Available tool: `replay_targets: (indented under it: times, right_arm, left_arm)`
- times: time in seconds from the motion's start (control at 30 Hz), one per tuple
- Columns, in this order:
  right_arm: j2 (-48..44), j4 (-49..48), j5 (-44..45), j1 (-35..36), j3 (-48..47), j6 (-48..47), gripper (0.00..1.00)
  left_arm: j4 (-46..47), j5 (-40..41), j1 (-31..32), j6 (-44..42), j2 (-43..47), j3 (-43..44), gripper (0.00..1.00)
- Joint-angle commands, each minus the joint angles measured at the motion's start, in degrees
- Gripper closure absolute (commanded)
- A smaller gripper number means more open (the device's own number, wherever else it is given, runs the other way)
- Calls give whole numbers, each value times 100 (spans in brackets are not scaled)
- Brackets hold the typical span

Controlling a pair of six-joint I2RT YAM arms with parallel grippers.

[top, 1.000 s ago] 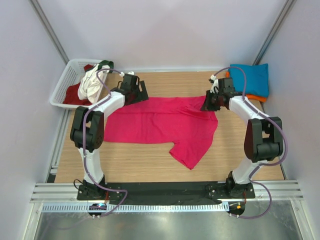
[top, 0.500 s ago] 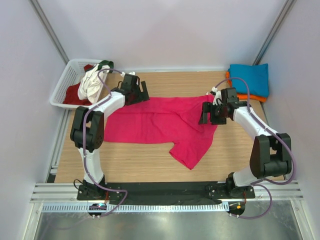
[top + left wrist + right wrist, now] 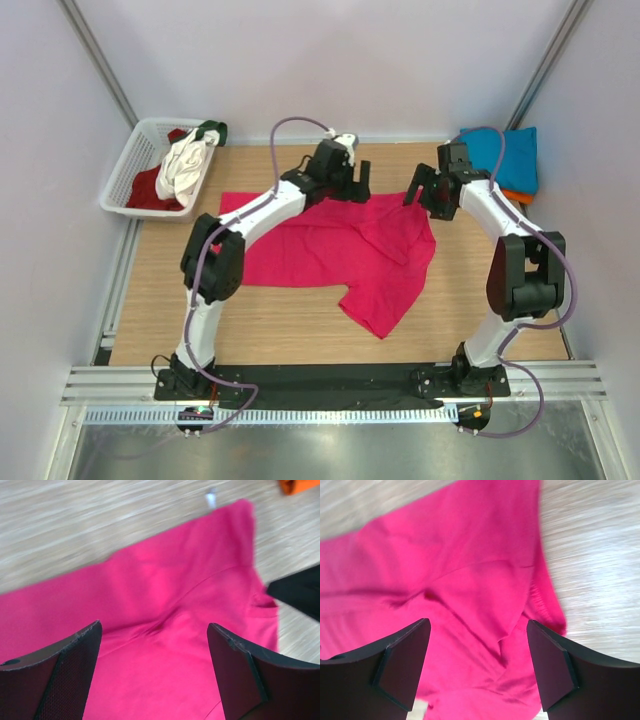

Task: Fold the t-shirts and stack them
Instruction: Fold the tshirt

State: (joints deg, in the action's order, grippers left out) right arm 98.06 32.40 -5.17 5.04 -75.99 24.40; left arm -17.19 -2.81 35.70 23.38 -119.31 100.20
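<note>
Your left claw (image 3: 154, 630) has its two dark fingers wide apart with nothing between them. It hangs over the far middle of the bright pink t-shirt (image 3: 330, 245), close to the cloth's far edge. Its wrist camera shows pink cloth under the fingers, crossed by a curved seam and a soft crease, with bare wood beyond the far hem.

Your right claw (image 3: 477, 625) is also spread wide and grips nothing. It hangs over the shirt's far right corner, where one layer of cloth lies folded over another and the hem meets the wood.

From above, the two claws sit near each other at the far side of the wooden table (image 3: 300, 320). The left arm reaches a long way across from its base, and the right arm is bent back on itself.

The pink t-shirt lies spread and wrinkled across the middle of the table, its long side running left to right. One flap at its right end points toward the near edge.

In the far right corner, just beyond the right claw, a folded teal-blue t-shirt (image 3: 505, 160) lies on top of an orange t-shirt (image 3: 515, 195).

In the far left corner, a white lattice basket (image 3: 122, 170) holds three more:
- a crumpled white t-shirt (image 3: 185, 165)
- a dark red t-shirt (image 3: 150, 190)
- a green t-shirt (image 3: 212, 128), at the basket's far rim
</note>
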Motion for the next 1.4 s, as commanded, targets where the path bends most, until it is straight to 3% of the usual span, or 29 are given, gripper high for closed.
replay_targets:
  times: [0.0, 0.23, 0.37, 0.6, 0.9, 1.0, 1.03, 1.13, 1.37]
  right_arm:
    - [81, 248, 981, -3, -426, 600, 16]
    - [-173, 231, 1247, -362, -110, 864, 16]
    - [-252, 144, 878, -855, 145, 900, 16]
    - [-332, -23, 641, -996, 374, 812, 17]
    - [-77, -1033, -853, -812, 462, 636, 39]
    - [151, -1499, -1074, -759, 462, 750, 50]
    - [300, -1631, -1109, -759, 427, 785, 60]
    - [538, -2053, -1231, -759, 208, 829, 73]
    - [1259, -2633, -1697, -610, -223, 900, 83]
  left_arm:
    - [-161, 148, 296, -158, -626, 824, 14]
    - [-1233, 1632, 885, -676, -1612, 2257, 18]
    - [-1410, 1845, 1009, -633, -1780, 2276, 21]
    - [-1366, 1705, 1184, -650, -1930, 2258, 27]
    - [-1287, 1731, 1246, -597, -2044, 2381, 31]
    - [-1225, 1696, 1246, -493, -2131, 2486, 33]
    - [-1199, 1696, 1246, -466, -2167, 2504, 34]
    - [-1164, 1696, 1246, -422, -2263, 2539, 40]
    - [-1102, 1696, 1228, -369, -2360, 2583, 52]
